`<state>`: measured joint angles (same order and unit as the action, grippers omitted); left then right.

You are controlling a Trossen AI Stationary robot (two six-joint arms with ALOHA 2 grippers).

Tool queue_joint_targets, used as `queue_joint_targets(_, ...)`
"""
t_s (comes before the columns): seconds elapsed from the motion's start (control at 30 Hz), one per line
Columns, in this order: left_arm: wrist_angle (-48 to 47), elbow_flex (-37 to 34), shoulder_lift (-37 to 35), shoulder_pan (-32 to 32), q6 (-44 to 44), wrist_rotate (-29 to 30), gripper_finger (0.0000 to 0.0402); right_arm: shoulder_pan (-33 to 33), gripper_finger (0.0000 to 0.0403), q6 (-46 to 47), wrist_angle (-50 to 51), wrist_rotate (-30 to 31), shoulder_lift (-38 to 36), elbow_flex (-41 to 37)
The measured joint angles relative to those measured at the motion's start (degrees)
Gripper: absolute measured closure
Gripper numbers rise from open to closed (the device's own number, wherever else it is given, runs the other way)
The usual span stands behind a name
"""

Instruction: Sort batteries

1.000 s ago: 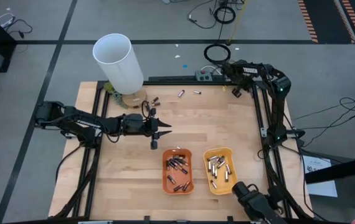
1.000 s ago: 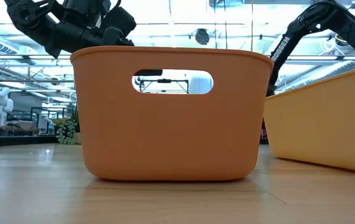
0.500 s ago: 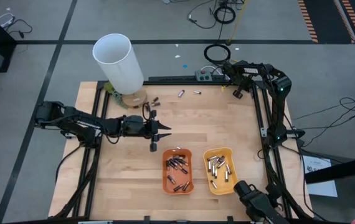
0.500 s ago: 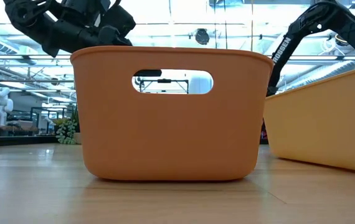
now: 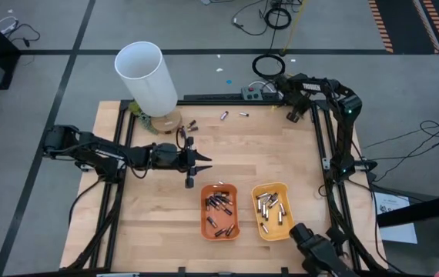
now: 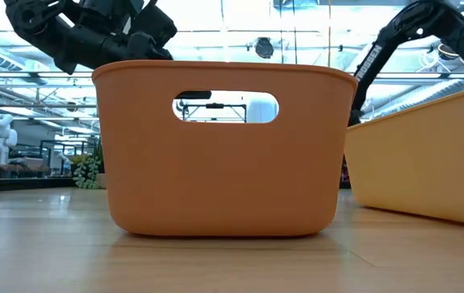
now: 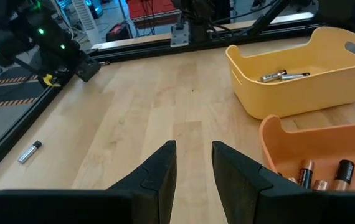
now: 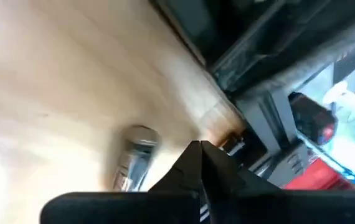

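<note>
Wooden table: left gripper hovers parted, empty, beside orange tray of dark batteries. Right gripper, pressed together, sits at far corner by a silvery battery. Yellow tray adjoins.

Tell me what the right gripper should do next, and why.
Probably open its fingers: the right gripper is shut and empty at the table's far right corner, with a silvery battery lying loose on the wood just beside it, not yet gripped.
</note>
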<state>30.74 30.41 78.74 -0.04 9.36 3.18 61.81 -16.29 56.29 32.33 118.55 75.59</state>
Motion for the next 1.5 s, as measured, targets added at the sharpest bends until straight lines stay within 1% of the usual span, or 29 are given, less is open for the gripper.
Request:
queue_joint_targets(0.13, 0.0, 0.0, 0.0, 0.1, 0.4, 0.0, 0.0288, 0.5, 0.0403, 4.4, 0.7, -0.5, -3.0, 0.0)
queue_joint_targets(0.27, 0.3, 0.0, 0.0, 0.1, 0.4, 0.0, 0.0288, 0.3, 0.0403, 8.0, 1.6, -0.6, -2.7, 0.0)
queue_joint_targets(0.4, 0.3, 0.0, 0.0, 0.1, 0.4, 0.0, 0.0288, -0.2, 0.0403, 9.7, 2.3, 3.1, -0.5, 0.1)
queue_joint_targets(0.57, 0.3, 0.0, 0.0, 0.1, 0.1, 0.0, 0.0288, 0.0, 0.0403, 12.7, 3.1, 5.4, 1.0, 1.6)
queue_joint_targets(0.77, 0.0, 0.0, 0.0, 0.0, 0.0, 0.0, 0.0288, 0.0, 0.0403, 12.1, 4.9, 6.9, 3.1, 2.8)
queue_joint_targets(0.93, -0.8, 0.0, 0.0, -0.1, -0.1, 0.0, 0.0288, 0.1, 0.0403, 9.8, 5.2, 6.1, 3.5, 2.8)
queue_joint_targets(1.3, -1.9, 0.0, 0.0, -0.1, -0.1, 0.0, 0.0288, 0.4, 0.0403, 2.8, 3.9, 0.5, 2.7, 2.8)
queue_joint_targets(1.33, -1.8, 0.0, 0.0, -0.1, -0.1, 0.0, 0.0288, 0.4, 0.0403, 2.0, 4.5, -1.5, 2.3, 3.1)
queue_joint_targets(1.4, -1.8, 0.0, 0.0, 0.0, 0.0, 0.0, 0.0288, 0.3, 0.0403, 0.5, 7.4, -9.2, 1.0, 3.9)
queue_joint_targets(1.43, -1.7, 0.0, 0.0, 0.1, 0.0, 0.0, 0.0288, 0.3, 0.0403, 0.4, 8.8, -11.7, 0.2, 4.3)
queue_joint_targets(1.5, -1.7, 0.0, 0.0, 0.4, 0.0, 0.0, 0.0288, 0.2, 0.0403, 1.6, 10.5, -13.2, -1.0, 4.5)
